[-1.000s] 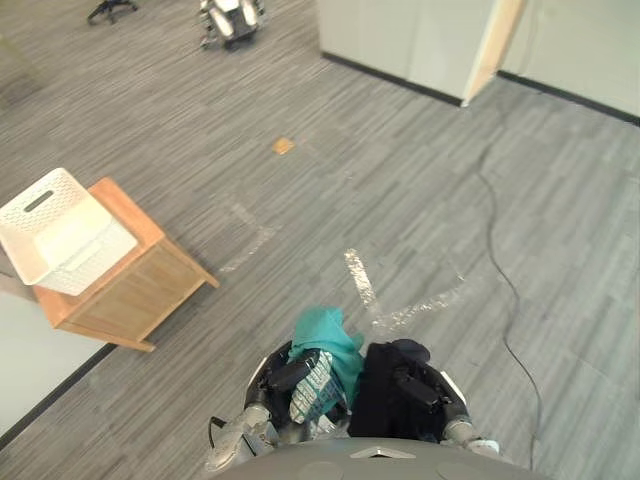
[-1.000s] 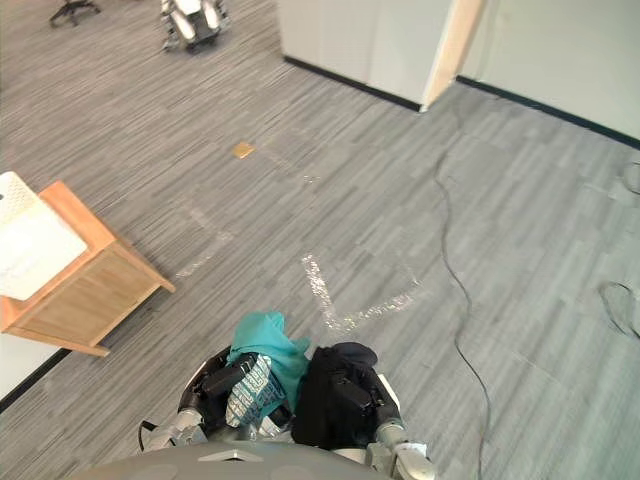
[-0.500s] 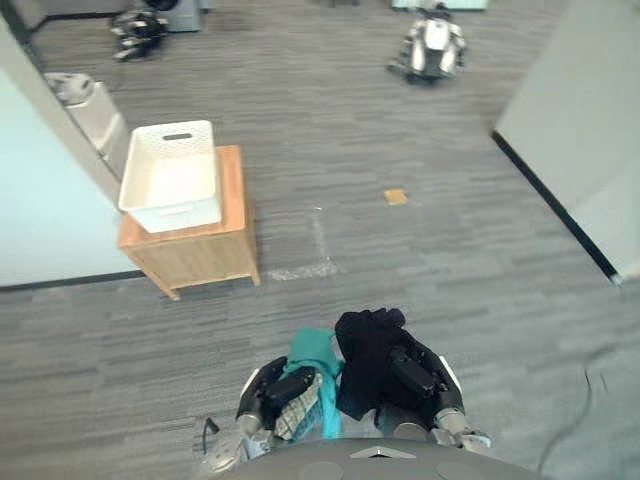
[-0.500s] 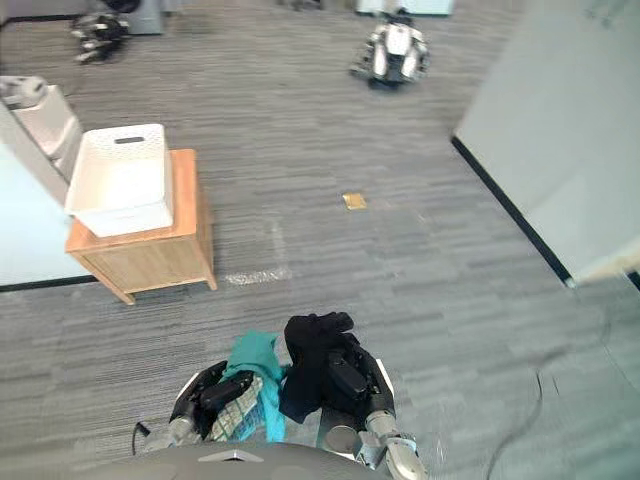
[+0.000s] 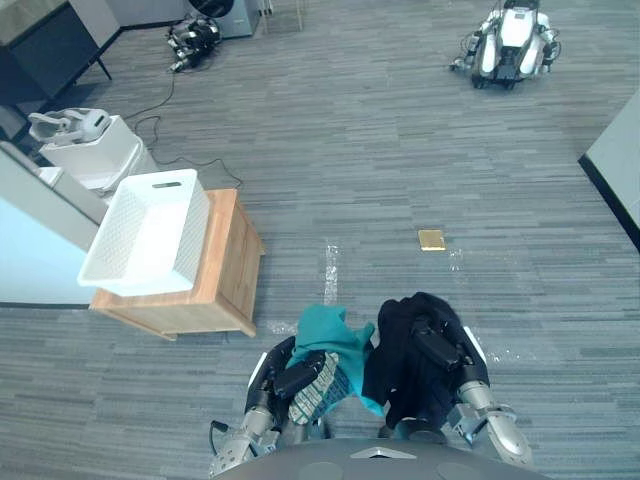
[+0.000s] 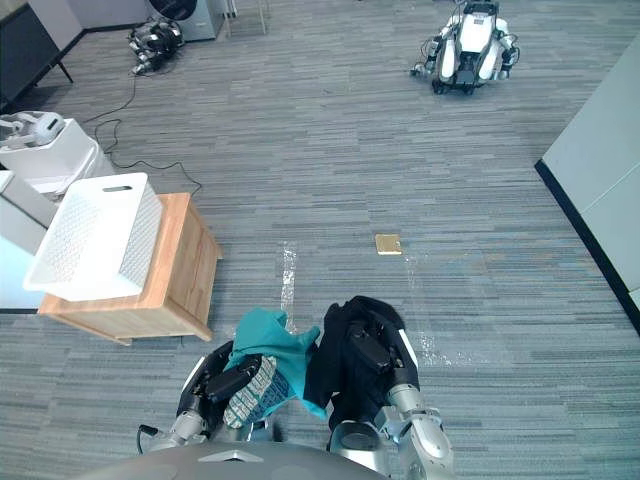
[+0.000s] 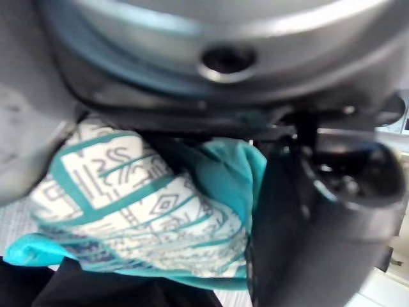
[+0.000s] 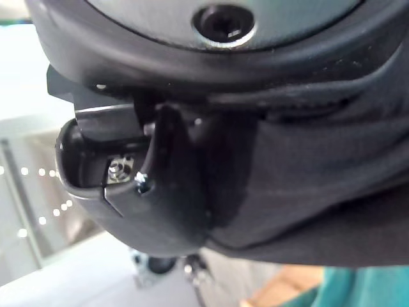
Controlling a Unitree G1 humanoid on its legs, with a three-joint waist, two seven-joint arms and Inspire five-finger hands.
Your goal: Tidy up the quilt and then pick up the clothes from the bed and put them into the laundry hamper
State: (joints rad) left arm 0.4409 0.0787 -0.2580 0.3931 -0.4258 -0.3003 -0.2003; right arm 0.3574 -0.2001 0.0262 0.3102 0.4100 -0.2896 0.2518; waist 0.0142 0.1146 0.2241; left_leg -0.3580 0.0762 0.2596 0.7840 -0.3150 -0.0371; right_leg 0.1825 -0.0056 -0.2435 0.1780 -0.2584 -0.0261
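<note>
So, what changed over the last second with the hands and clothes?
Only the robot's whole body swung round, shifting the white laundry hamper and its wooden cabinet in view. The left hand stays shut on the teal patterned garment, the right hand on the black garment.

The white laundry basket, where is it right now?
The white laundry hamper sits atop a wooden stand, ahead on the robot's left in the left eye view.

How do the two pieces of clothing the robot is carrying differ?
The teal garment is bright, with a white patterned part; the black garment is plain and dark. The teal garment is gripped in the left hand, the black garment in the right hand. Both are bunched up, side by side.
</note>
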